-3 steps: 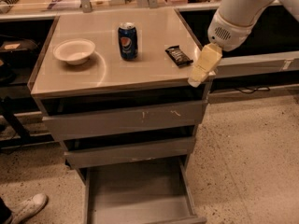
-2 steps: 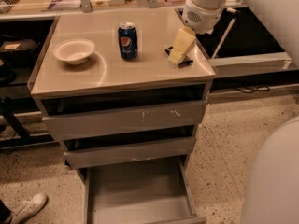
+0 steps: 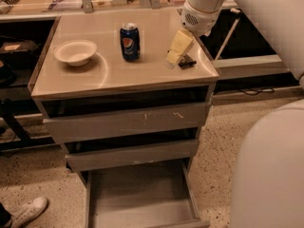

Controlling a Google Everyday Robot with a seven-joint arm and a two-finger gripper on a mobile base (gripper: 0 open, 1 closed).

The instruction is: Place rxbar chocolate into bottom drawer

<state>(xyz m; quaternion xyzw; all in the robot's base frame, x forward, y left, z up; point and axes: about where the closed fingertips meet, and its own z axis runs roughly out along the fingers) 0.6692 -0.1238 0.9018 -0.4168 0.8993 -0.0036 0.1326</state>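
Observation:
The rxbar chocolate (image 3: 188,62) lies near the right edge of the cabinet top. Only its dark end shows from behind my gripper (image 3: 173,57). The gripper's cream-coloured tip reaches down from the upper right and hovers well above the cabinet top, in front of the bar in my view. It does not touch the bar. The bottom drawer (image 3: 142,196) is pulled out at the foot of the cabinet, and its flat grey floor holds nothing.
A blue Pepsi can (image 3: 129,42) stands mid-top, left of the gripper, and a white bowl (image 3: 75,52) sits further left. The two upper drawers (image 3: 126,122) stand slightly ajar. My arm's white body (image 3: 270,165) fills the right side. A shoe (image 3: 29,210) is at the lower left.
The gripper has swung left from beyond the cabinet's right edge and come in front of the spot where the bar lies, now covering most of it.

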